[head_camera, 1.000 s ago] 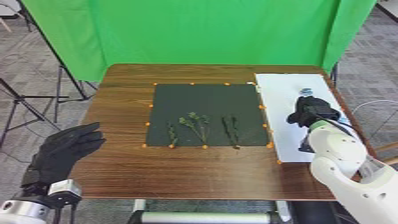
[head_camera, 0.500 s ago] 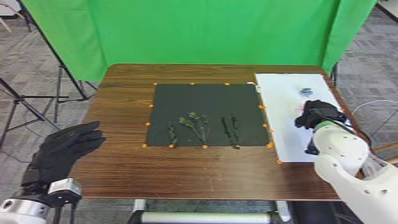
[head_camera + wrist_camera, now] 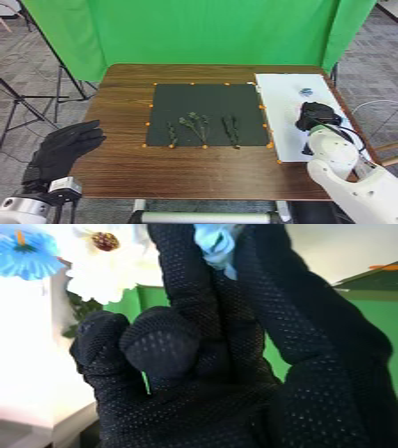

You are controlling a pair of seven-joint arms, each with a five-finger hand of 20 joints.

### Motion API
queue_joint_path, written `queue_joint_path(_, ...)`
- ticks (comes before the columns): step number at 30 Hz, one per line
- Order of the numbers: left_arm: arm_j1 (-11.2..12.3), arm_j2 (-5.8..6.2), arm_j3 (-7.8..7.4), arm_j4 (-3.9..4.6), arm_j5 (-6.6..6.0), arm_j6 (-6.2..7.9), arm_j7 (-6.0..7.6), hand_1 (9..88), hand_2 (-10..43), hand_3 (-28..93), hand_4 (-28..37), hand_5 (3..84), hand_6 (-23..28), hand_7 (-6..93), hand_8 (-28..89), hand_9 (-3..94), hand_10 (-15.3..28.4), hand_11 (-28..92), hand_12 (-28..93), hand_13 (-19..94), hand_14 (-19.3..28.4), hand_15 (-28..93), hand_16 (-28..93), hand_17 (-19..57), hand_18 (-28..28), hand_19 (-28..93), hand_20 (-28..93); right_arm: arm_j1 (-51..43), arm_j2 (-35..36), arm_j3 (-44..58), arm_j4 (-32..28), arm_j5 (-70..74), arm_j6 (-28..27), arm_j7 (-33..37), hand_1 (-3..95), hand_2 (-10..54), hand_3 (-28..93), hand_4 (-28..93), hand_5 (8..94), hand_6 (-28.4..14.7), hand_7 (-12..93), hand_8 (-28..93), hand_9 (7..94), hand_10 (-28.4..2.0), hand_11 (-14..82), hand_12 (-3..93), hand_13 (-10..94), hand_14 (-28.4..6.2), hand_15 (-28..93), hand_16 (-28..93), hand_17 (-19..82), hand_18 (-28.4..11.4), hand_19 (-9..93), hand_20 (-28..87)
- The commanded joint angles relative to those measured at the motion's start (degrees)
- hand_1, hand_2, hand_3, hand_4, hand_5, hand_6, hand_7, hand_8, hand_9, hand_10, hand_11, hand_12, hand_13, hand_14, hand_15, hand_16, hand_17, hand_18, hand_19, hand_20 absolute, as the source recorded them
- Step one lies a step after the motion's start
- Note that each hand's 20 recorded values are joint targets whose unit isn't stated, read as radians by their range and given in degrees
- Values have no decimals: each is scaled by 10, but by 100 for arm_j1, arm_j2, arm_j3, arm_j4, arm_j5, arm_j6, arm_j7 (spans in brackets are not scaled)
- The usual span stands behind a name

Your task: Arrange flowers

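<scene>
blue petals fan out in a ruffled ring round an orange centre on one flower (image 3: 37, 260) you see in the right wrist view. beside it is a white flower (image 3: 92, 274), broad and soft-petalled, round a knobbly brown centre, with dark green leaves (image 3: 87, 306) near it. up among your glove's fingers you also have a crumpled bit of light blue (image 3: 213, 246); you can't tell whether they have hold of it. in the head view, a small blue bloom (image 3: 306, 92) lies on the white board (image 3: 280, 100) at the table's right side, just beyond your right hand (image 3: 318, 115). that hand is over the board, and in its wrist view it is partly open, the longer fingers straight and the shorter ones loosely bent.

left of the board, your dark mat (image 3: 182, 97) bears green stems near its closest edge: a slim leafy one (image 3: 172, 135) on the left, a branching one (image 3: 194, 122) with fuller leaves in the middle, and a pair of thin dark stems (image 3: 229, 131) side by side on the right. orange markers dot the mat's edges. your left hand (image 3: 64, 147) is by the left edge of the brown wooden table (image 3: 124, 170), open with nothing in it. behind the table hangs a green backdrop (image 3: 222, 37).
</scene>
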Motion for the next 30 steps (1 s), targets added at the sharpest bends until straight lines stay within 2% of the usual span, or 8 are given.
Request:
queue_joint_path(1, 34, -56, -12, 2, 21, -81, -88, 274, 41, 822, -164, 458, 131, 191, -104, 405, 226, 363, 109, 273, 284, 636, -139, -88, 227, 587, 107, 72, -66, -28, 138, -298, 289, -118, 549, -68, 720, -283, 788, 2, 237, 19, 881, -82, 180, 303, 797, -32, 785, 203, 501, -196, 932, 318)
queue_joint_path(7, 115, -81, -74, -25, 7, -61, -76, 274, 41, 822, -163, 458, 131, 191, -104, 405, 226, 363, 109, 273, 284, 637, -139, -88, 227, 587, 107, 270, -52, -97, 52, -403, 539, -202, 554, -78, 731, -283, 809, 0, 217, 32, 895, -84, 196, 304, 808, -31, 782, 209, 512, -196, 932, 322)
queue_joint_path(8, 154, -80, -95, -34, -2, -48, -56, 274, 41, 822, -163, 458, 131, 191, -104, 406, 226, 364, 109, 273, 284, 637, -139, -88, 227, 587, 107, 246, 78, -225, -368, -332, 504, 73, 554, -80, 733, -283, 814, -1, 213, 36, 897, -85, 199, 305, 812, -31, 782, 210, 513, -196, 932, 325)
queue_joint_path(13, 372, -109, -210, -69, -48, 3, 23, 274, 42, 821, -163, 458, 131, 192, -103, 406, 226, 364, 109, 273, 284, 637, -139, -88, 227, 587, 107, 680, 36, -484, -704, -330, 643, -97, 554, -85, 740, -283, 820, -4, 204, 46, 901, -86, 201, 307, 815, -32, 781, 215, 517, -195, 932, 330)
queue_joint_path(15, 422, -141, -248, -77, -46, 12, 2, 274, 41, 821, -162, 458, 131, 191, -104, 406, 226, 364, 109, 273, 284, 637, -139, -88, 227, 587, 107, 861, 22, -646, -845, -318, 776, -236, 554, -85, 742, -283, 821, -5, 202, 48, 902, -86, 202, 307, 815, -32, 780, 216, 517, -195, 932, 330)
queue_joint_path(18, 516, -123, -264, -71, -91, 65, 56, 275, 42, 821, -164, 458, 131, 192, -103, 406, 226, 364, 109, 273, 284, 636, -140, -88, 226, 587, 107, 1198, -51, -987, -1042, -291, 882, -474, 553, -87, 745, -283, 823, -6, 200, 52, 902, -88, 203, 307, 815, -32, 780, 218, 519, -195, 932, 331)
queue_joint_path(20, 604, -116, -297, -74, -126, 80, 123, 276, 42, 822, -164, 459, 131, 191, -104, 406, 226, 364, 109, 273, 284, 636, -140, -88, 226, 587, 107, 1498, -195, -1283, -1115, -266, 884, -607, 552, -87, 748, -283, 824, -6, 198, 53, 903, -88, 204, 307, 815, -32, 779, 218, 519, -195, 932, 332)
queue_joint_path(30, 773, -165, -458, -68, -119, 95, 128, 275, 41, 826, -160, 459, 132, 192, -104, 405, 226, 364, 109, 272, 284, 637, -139, -88, 227, 588, 107, 2673, -1374, -2886, -892, -289, 1068, -1445, 552, -89, 752, -283, 827, -6, 194, 57, 904, -92, 206, 306, 813, -34, 781, 222, 519, -193, 932, 337)
